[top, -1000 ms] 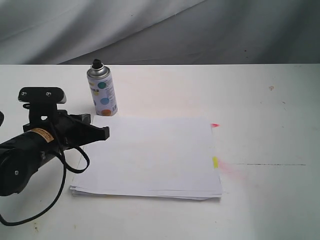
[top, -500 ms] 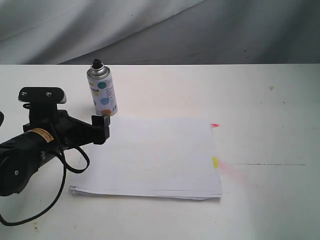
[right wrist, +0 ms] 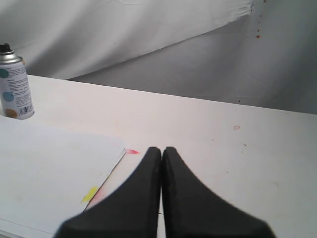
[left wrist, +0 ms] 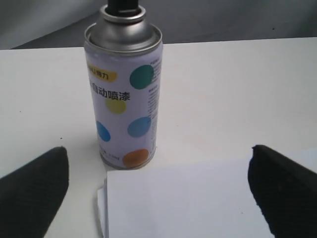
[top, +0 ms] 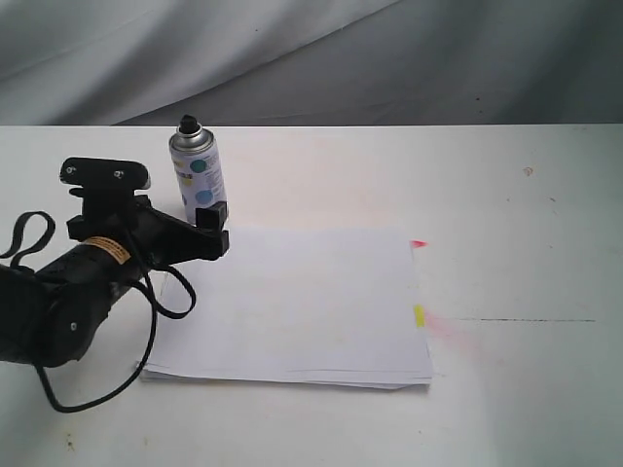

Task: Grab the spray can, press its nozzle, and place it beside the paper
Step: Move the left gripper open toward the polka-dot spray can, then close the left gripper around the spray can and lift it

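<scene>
The spray can (top: 199,180) stood upright on the white surface (top: 516,224), just beside the far left corner of the paper (top: 302,306), with its black nozzle (top: 188,124) on top. The left pincer (top: 216,230) was spread wide and empty, low over that corner on the near side of the can, its fingers (left wrist: 34,186) clear of the can. The right pincer (right wrist: 161,161) was closed on nothing, tips pressed together, above the surface right of the paper's red tab (top: 419,243) and yellow tab (top: 420,315).
</scene>
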Motion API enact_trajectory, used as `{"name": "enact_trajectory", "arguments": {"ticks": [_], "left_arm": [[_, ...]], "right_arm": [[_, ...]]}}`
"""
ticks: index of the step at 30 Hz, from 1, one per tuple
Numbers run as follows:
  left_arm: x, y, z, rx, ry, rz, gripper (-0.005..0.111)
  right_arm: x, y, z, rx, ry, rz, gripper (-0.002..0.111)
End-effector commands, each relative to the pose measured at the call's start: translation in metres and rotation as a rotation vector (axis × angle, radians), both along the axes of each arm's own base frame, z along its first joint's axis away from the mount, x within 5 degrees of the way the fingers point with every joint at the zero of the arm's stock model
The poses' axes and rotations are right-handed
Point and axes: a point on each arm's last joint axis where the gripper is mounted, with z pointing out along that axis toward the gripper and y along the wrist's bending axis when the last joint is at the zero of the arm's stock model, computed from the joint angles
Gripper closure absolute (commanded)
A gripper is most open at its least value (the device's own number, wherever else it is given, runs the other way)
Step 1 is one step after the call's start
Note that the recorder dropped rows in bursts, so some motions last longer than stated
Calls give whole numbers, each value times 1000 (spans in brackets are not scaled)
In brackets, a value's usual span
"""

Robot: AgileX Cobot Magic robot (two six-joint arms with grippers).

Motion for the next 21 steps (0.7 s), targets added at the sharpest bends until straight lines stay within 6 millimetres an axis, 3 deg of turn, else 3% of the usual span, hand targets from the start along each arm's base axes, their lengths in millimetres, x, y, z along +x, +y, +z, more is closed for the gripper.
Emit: {"name": "enact_trajectory", "arguments": {"ticks": [1, 15, 21], "left_arm": [[11, -1, -10, 2, -65, 33, 15], [47, -13, -33, 71, -54, 90, 16], [67, -6, -40, 72, -6, 118, 16]], "right_arm": [[0, 0, -1, -3, -1, -3, 108], [0, 0, -1, -3, -1, -3, 108], [0, 0, -1, -3, -1, -3, 108]]}}
